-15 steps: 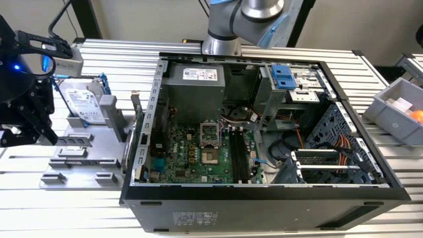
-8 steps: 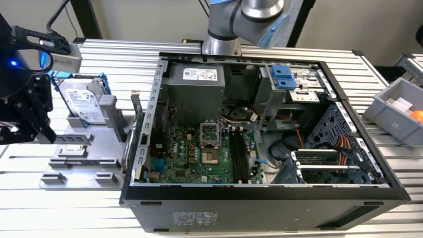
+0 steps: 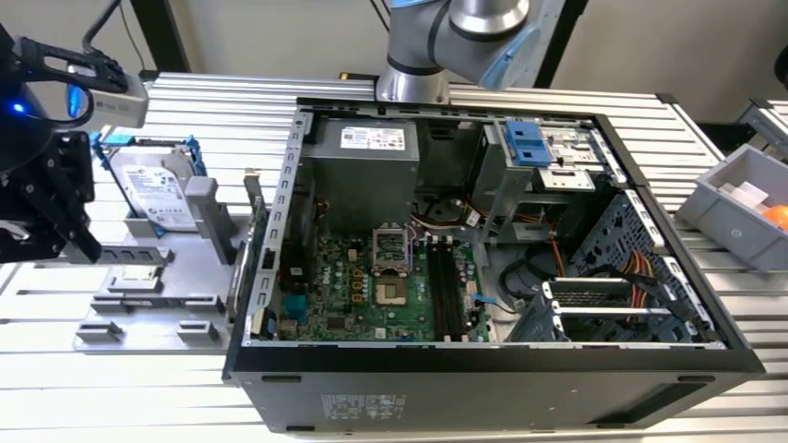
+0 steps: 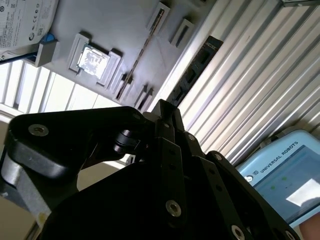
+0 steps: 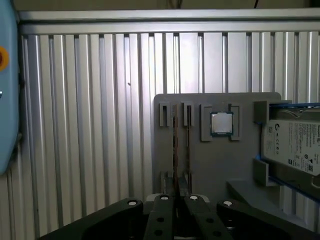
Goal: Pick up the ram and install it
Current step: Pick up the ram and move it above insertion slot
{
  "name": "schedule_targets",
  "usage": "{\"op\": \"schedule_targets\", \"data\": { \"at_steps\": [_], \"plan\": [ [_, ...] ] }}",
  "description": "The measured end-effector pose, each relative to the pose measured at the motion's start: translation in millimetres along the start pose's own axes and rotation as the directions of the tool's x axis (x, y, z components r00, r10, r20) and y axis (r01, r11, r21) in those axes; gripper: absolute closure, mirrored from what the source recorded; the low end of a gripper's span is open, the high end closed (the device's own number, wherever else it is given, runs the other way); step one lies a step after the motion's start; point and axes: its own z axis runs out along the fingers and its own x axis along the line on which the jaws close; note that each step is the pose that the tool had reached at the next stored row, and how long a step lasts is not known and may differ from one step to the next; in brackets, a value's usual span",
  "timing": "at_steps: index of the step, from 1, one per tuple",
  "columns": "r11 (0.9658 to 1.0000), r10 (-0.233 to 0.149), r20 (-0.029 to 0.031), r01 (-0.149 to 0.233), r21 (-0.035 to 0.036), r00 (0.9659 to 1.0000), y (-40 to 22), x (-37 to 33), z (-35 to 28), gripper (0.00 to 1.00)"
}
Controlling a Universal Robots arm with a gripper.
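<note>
Claw (image 5: 178,198): black, two-fingered. It was seen closed, with the ram gripped between its fingertips, and was held above the grey holder (image 5: 215,165), clear of its contents.

Ram (image 5: 175,150): thin, long stick. It was found gripped in the claw's fingertips above the holder, and was seen edge-on in the first wrist view, with its black-chipped face showing in the second. In the first wrist view it was lined up with the claw's tips.

Processor chip (image 5: 221,123): square, silvery. It was seated in a framed recess of the holder, just beside a narrow slot.

Hard drive (image 3: 158,192): silver, in a blue frame. It was propped upright at the holder's end, beyond the processor chip from the ram.

Computer case (image 3: 493,369): black tower, laid on its side with the panel off. It was placed just beside the holder, on the exterior view's right of it. A green motherboard (image 3: 357,295) with long black slots (image 3: 446,288) was exposed inside.

Grey bin (image 3: 739,198): it was set well apart from the holder, on the far side of the case.

Blue-cased tablet (image 4: 282,170): it was laid apart from the holder.

Surface (image 3: 136,397): ribbed metal. The holder, case, bin and tablet were carried on it.
</note>
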Motion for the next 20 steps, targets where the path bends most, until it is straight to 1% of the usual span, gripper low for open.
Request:
{"op": "schedule_targets", "data": {
  "at_steps": [3,11,20],
  "plan": [
    [1.0000,0.000,0.0000,0.000,0.0003,1.0000,0.0,0.0,-2.9,1.00],
    [1.0000,0.000,0.0002,0.000,0.0055,1.0000,0.4,-0.2,-10.9,1.00],
    [0.9999,-0.001,0.0005,0.001,0.0138,1.0000,0.7,-0.4,-18.6,1.00]
  ]
}}
